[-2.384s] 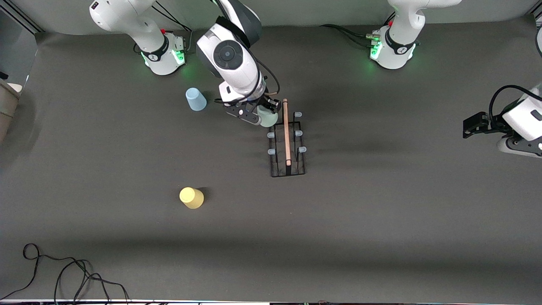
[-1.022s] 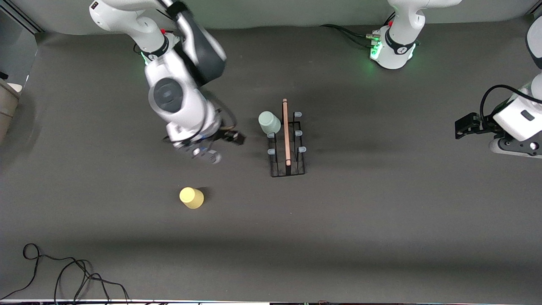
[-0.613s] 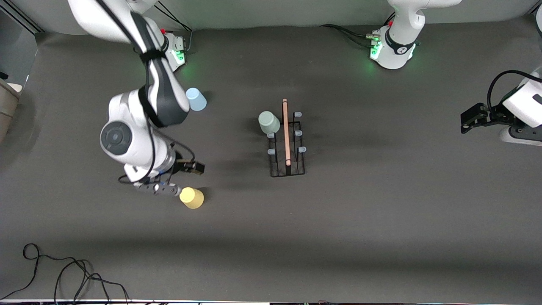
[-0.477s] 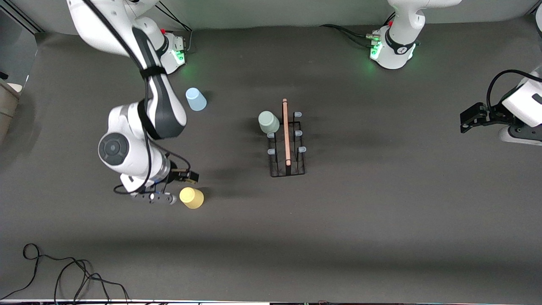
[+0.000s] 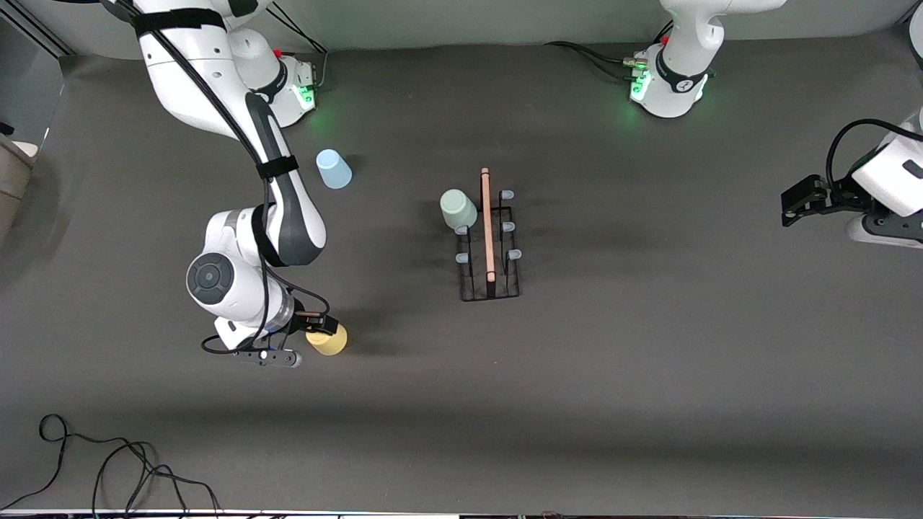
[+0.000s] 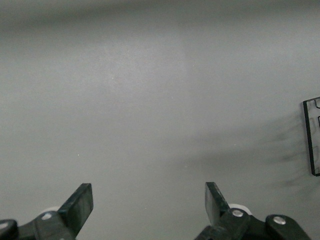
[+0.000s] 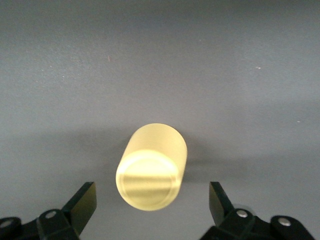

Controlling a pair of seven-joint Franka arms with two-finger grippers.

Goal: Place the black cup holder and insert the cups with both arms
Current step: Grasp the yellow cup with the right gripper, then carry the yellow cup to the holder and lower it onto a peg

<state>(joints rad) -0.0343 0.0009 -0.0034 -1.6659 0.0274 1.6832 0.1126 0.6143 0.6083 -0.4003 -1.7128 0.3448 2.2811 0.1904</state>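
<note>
The black cup holder (image 5: pixel 489 288) stands mid-table with its wooden rod handle (image 5: pixel 487 223) on top. A pale green cup (image 5: pixel 458 209) sits on one of its pegs, on the side toward the right arm's end. The light blue cup (image 5: pixel 334 169) stands near the right arm's base. The yellow cup (image 5: pixel 330 340) (image 7: pixel 152 167) stands nearer the front camera, closed end up. My right gripper (image 5: pixel 301 340) (image 7: pixel 151 195) is open, still above the yellow cup and not touching it. My left gripper (image 5: pixel 792 205) (image 6: pixel 148 195) waits open and empty at the left arm's end.
A loose black cable (image 5: pixel 108 461) lies by the table's front edge toward the right arm's end. The arms' green-lit bases (image 5: pixel 292 86) (image 5: pixel 667 86) stand at the back. A black frame edge (image 6: pixel 312 137) shows at the margin of the left wrist view.
My right gripper left the green cup on the holder's peg, swung toward the right arm's end and came down toward the yellow cup. The left arm barely shifted.
</note>
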